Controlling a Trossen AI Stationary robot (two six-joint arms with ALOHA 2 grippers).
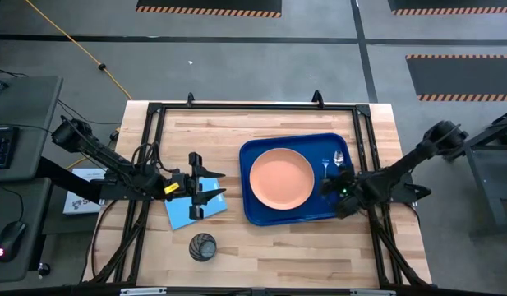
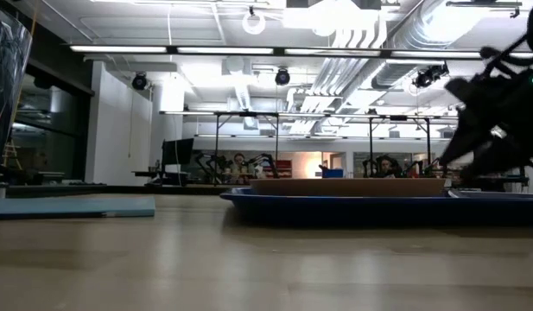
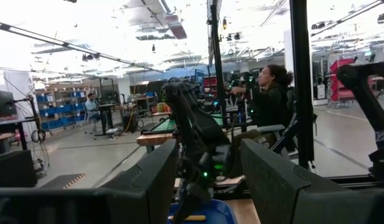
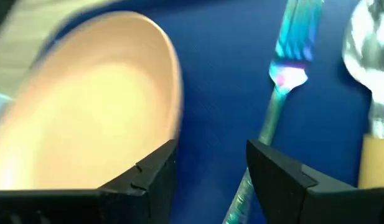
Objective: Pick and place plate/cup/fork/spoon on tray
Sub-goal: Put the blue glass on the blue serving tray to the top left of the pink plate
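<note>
The dark blue tray [image 1: 296, 210] lies at the table's right middle. On it rest the peach plate [image 1: 281, 178], the blue-teal fork [image 4: 285, 74] and the spoon [image 4: 372, 68], side by side to the plate's right. The dark grey cup [image 1: 202, 247] stands on the table near the front edge, left of the tray. My right gripper [image 1: 337, 185] is open, low over the tray's right part, between plate and fork [image 4: 210, 168]. My left gripper [image 1: 210, 187] is open and empty above a light-blue sheet. My right gripper stands open over the tray. The fork's handle [image 4: 244, 186] runs close past the inner edge of one finger [image 4: 279, 180]. Whether that finger touches it I cannot tell. The fork lies flat on the tray.
The light-blue flat sheet [image 1: 195, 205] lies on the table left of the tray, under my left gripper. A black frame rail [image 1: 261, 105] runs round the table's edge. In the low view the tray [image 2: 378, 206] and plate rim [image 2: 348, 184] show at the right, the sheet [image 2: 72, 207] at the left.
</note>
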